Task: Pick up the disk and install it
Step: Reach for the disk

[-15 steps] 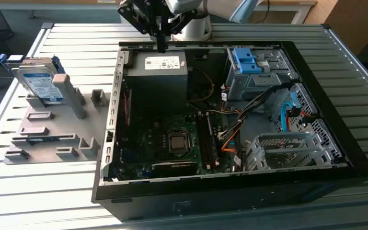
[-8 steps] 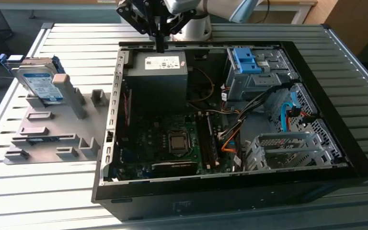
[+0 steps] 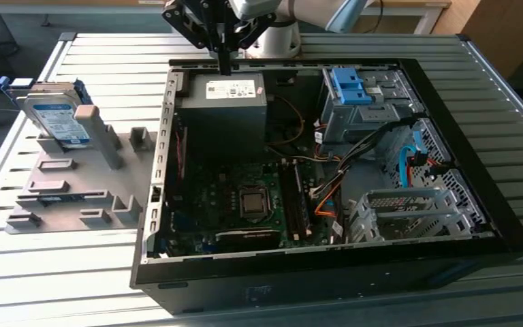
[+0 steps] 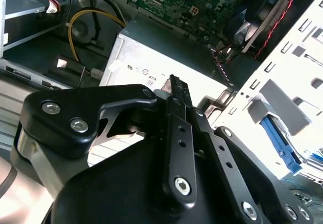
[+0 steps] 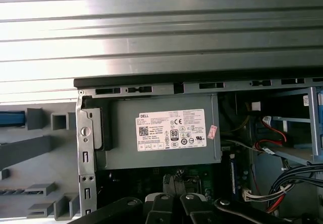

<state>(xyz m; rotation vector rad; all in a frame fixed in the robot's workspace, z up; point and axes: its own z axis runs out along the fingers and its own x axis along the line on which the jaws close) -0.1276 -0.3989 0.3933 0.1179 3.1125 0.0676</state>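
Empty gripper (image 3: 227, 69) hangs over the grey box (image 3: 229, 102) in the open case (image 3: 334, 276).
Jaws look pressed together; disk (image 3: 57, 121) leans in the grey rack (image 3: 66, 187) by the table (image 3: 107, 48) edge at the exterior view's left.

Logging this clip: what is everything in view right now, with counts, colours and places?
disk: one, silver with blue rail, propped on the holder, exterior view's left.
holder: one, grey, on the table beside the case.
computer case: one, black, open, mid-table.
power supply box: one, grey with white sticker, inside the case.
blue bracket: one, in a drive bay of the case.
motherboard: one, green, case floor.
table: one, silver, slatted.
claw: one, black, shut, empty, over the box.
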